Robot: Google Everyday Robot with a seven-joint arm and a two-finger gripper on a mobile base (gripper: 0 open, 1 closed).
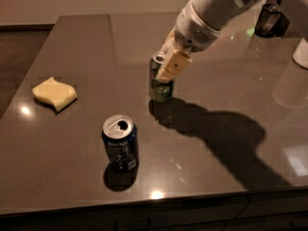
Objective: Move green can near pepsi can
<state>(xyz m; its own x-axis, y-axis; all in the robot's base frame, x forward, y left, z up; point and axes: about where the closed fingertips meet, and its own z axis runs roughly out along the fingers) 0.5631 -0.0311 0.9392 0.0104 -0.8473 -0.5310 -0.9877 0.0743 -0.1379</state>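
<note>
Your tool (166, 70) reaches in from the far right corner and is clamped over the top of the slim green drink can (161, 88). One tan finger (173, 65) lies flat on its side, so the can is held upright for the carry. That can is mid-surface (57, 167), toward the far edge. The dark blue pepsi can (120, 146) stands apart, nearer the front edge, and you have bare room beside it. A yellow sponge (54, 94) lies by the left edge.
</note>
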